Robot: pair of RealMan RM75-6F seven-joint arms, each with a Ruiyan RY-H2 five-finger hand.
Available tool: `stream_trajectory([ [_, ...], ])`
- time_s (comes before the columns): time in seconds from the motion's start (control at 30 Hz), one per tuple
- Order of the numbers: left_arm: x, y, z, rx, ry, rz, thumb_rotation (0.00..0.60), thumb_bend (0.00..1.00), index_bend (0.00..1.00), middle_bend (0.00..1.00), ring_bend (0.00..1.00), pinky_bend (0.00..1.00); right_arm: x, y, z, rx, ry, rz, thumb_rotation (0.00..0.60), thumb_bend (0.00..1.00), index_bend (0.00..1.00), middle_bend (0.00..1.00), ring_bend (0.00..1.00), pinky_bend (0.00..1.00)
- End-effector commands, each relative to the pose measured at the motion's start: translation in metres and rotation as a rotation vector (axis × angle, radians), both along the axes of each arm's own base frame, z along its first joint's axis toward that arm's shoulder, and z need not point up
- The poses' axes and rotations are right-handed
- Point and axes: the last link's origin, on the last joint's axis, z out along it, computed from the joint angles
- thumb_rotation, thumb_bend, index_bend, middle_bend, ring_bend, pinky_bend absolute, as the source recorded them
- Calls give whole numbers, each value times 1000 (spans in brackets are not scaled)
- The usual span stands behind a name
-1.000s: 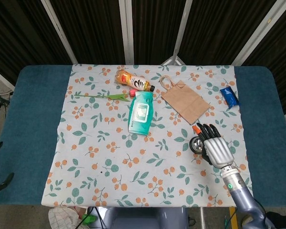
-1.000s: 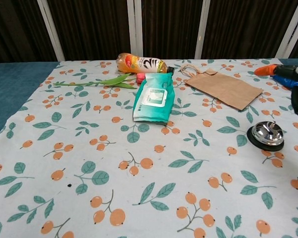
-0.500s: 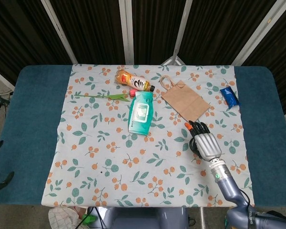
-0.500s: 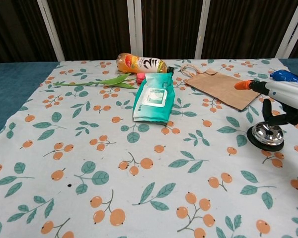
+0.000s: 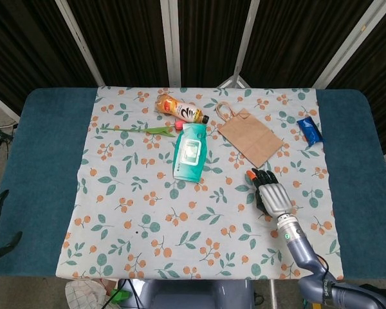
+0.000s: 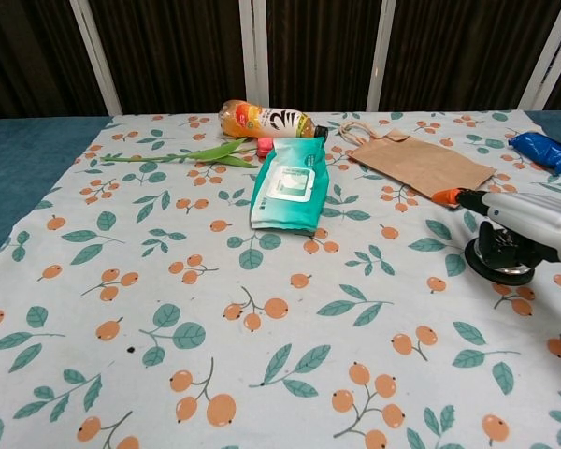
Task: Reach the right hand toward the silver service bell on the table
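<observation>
Fingers (image 5: 262, 177) of the right hand (image 5: 272, 196) lay stretched flat over the silver service bell (image 6: 502, 253), with an orange tip at the front; whether they touched the bell dome I could not tell, and they closed around nothing. The bell stood on its black base at the right side of the surface (image 5: 45, 161), on the flowered cloth (image 5: 148, 212), almost fully covered by the hand in the head view. Further back lay the teal wipes pack (image 5: 191, 152) and, to its right, the brown paper bag (image 5: 249, 135). A blue packet (image 5: 309, 131) lay near the right cloth edge. Farthest were the green stem (image 5: 138, 130) and the orange bottle (image 5: 181, 109), lying on its side.
</observation>
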Motion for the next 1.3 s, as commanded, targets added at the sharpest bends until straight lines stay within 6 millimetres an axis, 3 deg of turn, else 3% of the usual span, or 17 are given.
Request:
stream_trajectory([
  [0.03, 0, 1, -2, -17, -3, 4, 600, 334, 74, 0, 0, 102, -1, 1, -6, 17, -1, -1, 600, 1000, 29, 0, 0, 0],
  [0.47, 2, 0, -2, -10, 3, -3, 600, 335, 74, 0, 0, 102, -8, 1, -21, 86, 11, -29, 600, 1000, 29, 0, 0, 0],
  [0.63, 2, -1, -1, -7, 1, -4, 600, 335, 74, 0, 0, 102, -2, -1, -13, 73, -6, -4, 600, 1000, 28, 0, 0, 0],
  [0.77, 1, -1, 0, -2, -2, -5, 600, 335, 74, 0, 0, 102, 13, -2, 16, -12, -50, 48, 600, 1000, 28, 0, 0, 0],
  [1.03, 1, -4, 4, 8, -13, -12, 600, 335, 74, 0, 0, 102, 42, 11, 101, -218, -148, 151, 600, 1000, 13, 0, 0, 0],
  [1.1, 1, -5, 4, 7, -16, -16, 600, 334, 74, 0, 0, 102, 44, 22, 123, -250, -158, 162, 600, 1000, 10, 0, 0, 0],
  [1.3, 2, -7, 6, 8, -24, -25, 600, 334, 74, 0, 0, 102, 29, 56, 162, -302, -89, 133, 600, 1000, 1, 0, 0, 0],
])
